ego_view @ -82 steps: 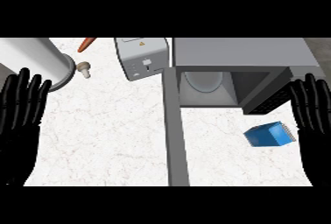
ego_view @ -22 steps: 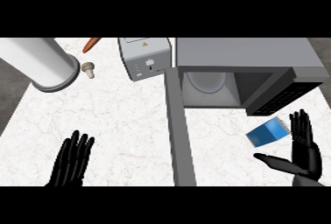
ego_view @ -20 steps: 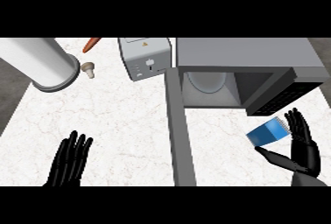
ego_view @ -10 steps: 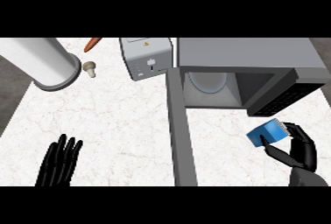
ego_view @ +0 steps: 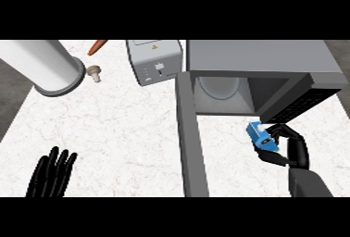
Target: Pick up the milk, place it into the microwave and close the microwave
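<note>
Blue milk [ego_view: 262, 137] clasped in my right hand [ego_view: 291, 147], just before microwave [ego_view: 273, 60] mouth. I'd carry it straight in, keep it upright, clear of door [ego_view: 190, 152]. Left hand [ego_view: 53, 172] flat, idle, lower left.

One view only, from the robot's head. Looks steeply down on the counter [ego_view: 123, 120], fairly near. Microwave [ego_view: 259, 55] upper right. Left hand [ego_view: 51, 173] and right hand [ego_view: 292, 150] enter from lower edge.
</note>
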`<move>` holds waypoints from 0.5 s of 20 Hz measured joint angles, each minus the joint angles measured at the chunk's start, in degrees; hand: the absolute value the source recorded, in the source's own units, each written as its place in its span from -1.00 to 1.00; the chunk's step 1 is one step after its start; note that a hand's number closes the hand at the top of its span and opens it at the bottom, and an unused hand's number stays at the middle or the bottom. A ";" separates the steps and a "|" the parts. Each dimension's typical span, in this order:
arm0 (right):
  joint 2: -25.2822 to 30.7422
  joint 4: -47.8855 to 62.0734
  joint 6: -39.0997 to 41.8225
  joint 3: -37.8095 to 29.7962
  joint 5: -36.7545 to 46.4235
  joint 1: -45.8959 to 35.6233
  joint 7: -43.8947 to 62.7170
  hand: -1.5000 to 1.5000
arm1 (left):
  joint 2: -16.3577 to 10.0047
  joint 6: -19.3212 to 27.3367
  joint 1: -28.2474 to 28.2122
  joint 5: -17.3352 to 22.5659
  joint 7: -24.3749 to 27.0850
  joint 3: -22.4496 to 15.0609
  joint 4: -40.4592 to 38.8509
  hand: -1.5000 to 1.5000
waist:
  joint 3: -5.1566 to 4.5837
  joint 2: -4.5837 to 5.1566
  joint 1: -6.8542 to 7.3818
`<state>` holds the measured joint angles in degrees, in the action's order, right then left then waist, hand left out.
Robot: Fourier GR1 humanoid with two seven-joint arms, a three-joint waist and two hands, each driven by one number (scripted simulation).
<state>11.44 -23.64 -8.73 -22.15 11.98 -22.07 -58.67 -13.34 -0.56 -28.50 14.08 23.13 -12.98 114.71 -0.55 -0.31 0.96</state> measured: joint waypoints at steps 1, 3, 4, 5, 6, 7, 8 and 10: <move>-0.45 0.53 -0.18 0.03 -0.05 -0.50 -0.39 1.00 | 0.13 -0.32 -0.12 0.14 0.31 0.05 -0.25 -1.00 | -0.01 0.00 0.01; -1.62 1.12 -0.13 0.25 -0.14 -1.60 -1.05 1.00 | 0.37 -0.27 0.15 0.32 -0.39 0.03 0.16 -1.00 | 0.01 0.05 0.03; -2.59 0.96 -0.14 0.68 -0.01 -2.01 -1.14 1.00 | 0.38 -0.34 0.34 0.23 -0.11 0.38 -0.24 -1.00 | 0.01 0.07 -0.04; -2.72 0.75 0.37 0.95 -0.12 -2.18 -1.30 1.00 | 0.46 -0.57 -0.13 0.28 0.28 0.40 -0.19 -1.00 | 0.04 0.08 -0.09; -3.13 0.83 0.66 1.24 -0.08 -2.34 -1.44 1.00 | -0.07 -1.01 -0.99 0.82 -0.10 0.75 0.88 -1.00 | 0.02 0.09 -0.07; -4.02 0.13 0.71 1.70 -0.05 -2.31 -1.45 1.00 | 0.12 -1.18 -1.22 0.96 0.43 1.02 0.41 -1.00 | -0.02 0.05 -0.22; -4.84 -0.42 0.93 2.10 -0.06 -2.06 -1.62 1.00 | 0.11 -1.36 -1.30 1.12 0.46 1.21 0.32 -1.00 | -0.05 0.03 -0.33; -6.38 -1.76 1.23 2.92 -0.15 -1.93 -1.49 1.00 | -0.41 -1.83 -1.41 2.02 -0.31 2.18 0.91 -1.00 | -0.07 -0.01 -0.53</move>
<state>5.05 -25.39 -7.50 -19.23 11.82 -24.01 -60.17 -13.75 -2.39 -29.91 16.10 22.82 -10.80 115.61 -0.62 -0.32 0.43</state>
